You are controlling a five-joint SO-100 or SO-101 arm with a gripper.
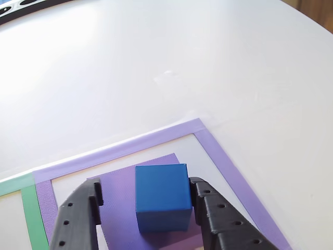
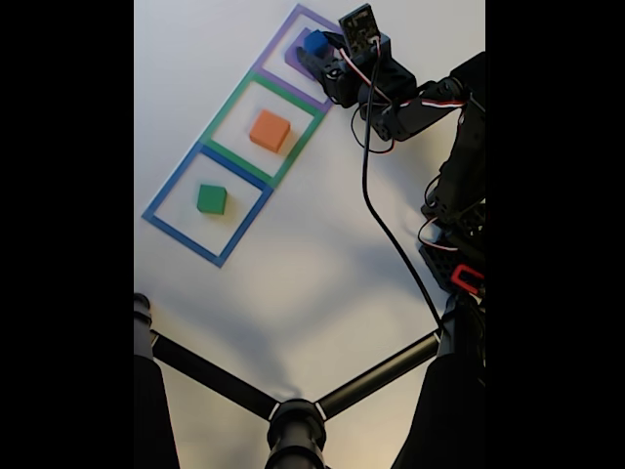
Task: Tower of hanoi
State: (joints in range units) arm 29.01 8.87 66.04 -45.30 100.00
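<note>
The small blue cube [image 1: 161, 200] rests on the flat purple block [image 1: 117, 190], inside a purple tape square [image 1: 221, 153]. My gripper [image 1: 147, 190] is open and straddles the cube. Its right finger [image 1: 208, 205] is against the cube's side, and its left finger [image 1: 83, 208] stands clear of it. In the fixed view the gripper [image 2: 319, 54] hangs over the blue cube [image 2: 314, 43] at the top. The orange block [image 2: 270, 130] sits in the green tape square [image 2: 229, 98]. The green block [image 2: 211, 199] sits in the blue tape square [image 2: 171, 186].
The arm's body and cables [image 2: 454, 186] fill the right side of the white table [image 2: 322, 264]. A black stand with spread legs [image 2: 293, 415] crosses the bottom of the fixed view. A strip of green tape [image 1: 31, 208] borders the purple square on the left.
</note>
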